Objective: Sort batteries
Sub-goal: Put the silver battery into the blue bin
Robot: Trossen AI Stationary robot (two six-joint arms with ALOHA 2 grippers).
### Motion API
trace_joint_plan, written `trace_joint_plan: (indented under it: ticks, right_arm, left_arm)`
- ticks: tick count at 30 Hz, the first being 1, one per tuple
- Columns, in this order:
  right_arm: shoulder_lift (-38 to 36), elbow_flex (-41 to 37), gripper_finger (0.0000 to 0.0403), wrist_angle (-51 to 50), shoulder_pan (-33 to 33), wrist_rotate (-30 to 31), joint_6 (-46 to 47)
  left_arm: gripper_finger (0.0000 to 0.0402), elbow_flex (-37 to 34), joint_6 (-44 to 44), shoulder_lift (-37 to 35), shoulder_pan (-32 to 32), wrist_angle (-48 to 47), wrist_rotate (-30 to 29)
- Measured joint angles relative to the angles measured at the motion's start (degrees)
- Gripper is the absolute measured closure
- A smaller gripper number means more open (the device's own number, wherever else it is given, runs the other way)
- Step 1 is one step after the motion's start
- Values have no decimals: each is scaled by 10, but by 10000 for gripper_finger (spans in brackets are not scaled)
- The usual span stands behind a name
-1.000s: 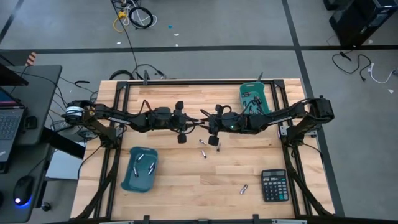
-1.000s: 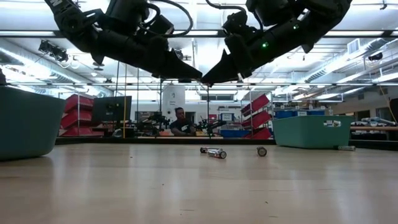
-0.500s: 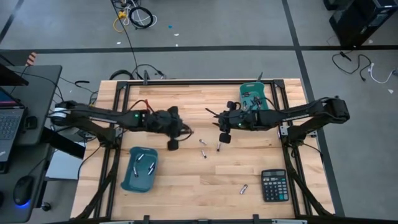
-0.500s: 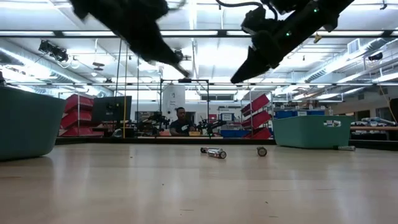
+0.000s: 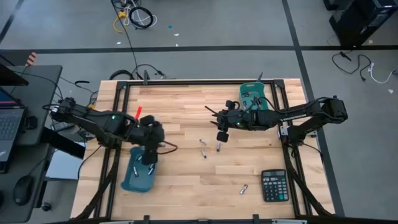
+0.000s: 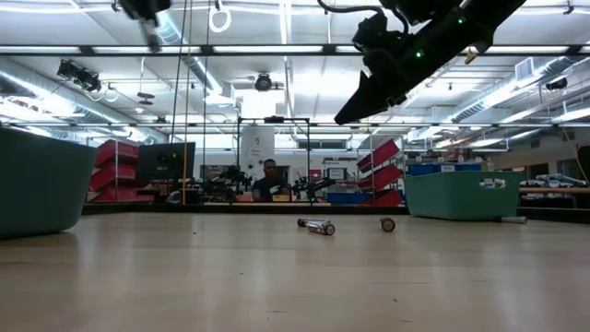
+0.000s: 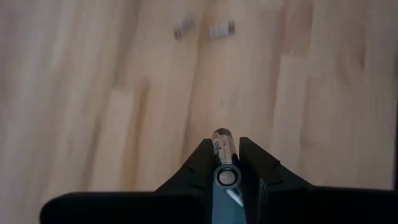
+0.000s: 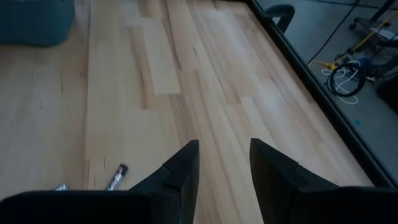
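- My left gripper (image 7: 225, 163) is clamped on one silver battery (image 7: 224, 157), which lies pinched lengthwise between the two dark fingers (image 7: 200, 163) with its round end cap facing my wrist camera
- From above, that left gripper (image 5: 149, 163) hangs over the near-left teal bin (image 5: 127, 181), at the bin's right side
- A few batteries in the left bin (image 5: 137, 167) lie loose on its floor
- My right gripper (image 8: 221, 163) stands moderately wide with nothing between its fingers (image 8: 184, 165); only bare wooden table (image 8: 205, 81) shows through the gap
- In the high view the right gripper (image 5: 221, 137) hovers above the middle of the table, just right of two loose batteries (image 5: 203, 148) lying near each other on the wood
- In the low view those cells (image 6: 316, 226) rest on the tabletop, with another battery (image 6: 388, 224) a little to their right, end-on to the camera, and my right arm (image 6: 406, 65) well above them
- One more lone battery (image 5: 244, 189) lies near the front edge, just left of the black calculator (image 5: 274, 185)
- The second teal bin (image 5: 256, 99) sits at the far-right corner, behind my right arm; a few batteries lie in it
- A person (image 6: 267, 182) sits in the room well beyond the table
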Motion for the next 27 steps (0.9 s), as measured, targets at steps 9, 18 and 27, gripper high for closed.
trace_joint_plan:
  ticks: [9, 18, 27]
  right_arm:
    - [0, 0, 276, 12, 0, 0, 0]
    - [0, 0, 275, 14, 2, 0, 12]
    - [0, 0, 275, 19, 2, 0, 15]
  left_arm:
    - [362, -103, -149, 1, -57, -63, 85]
    - [362, -235, -173, 1, -67, 23, 155]
    - [346, -282, -172, 1, -67, 77, 155]
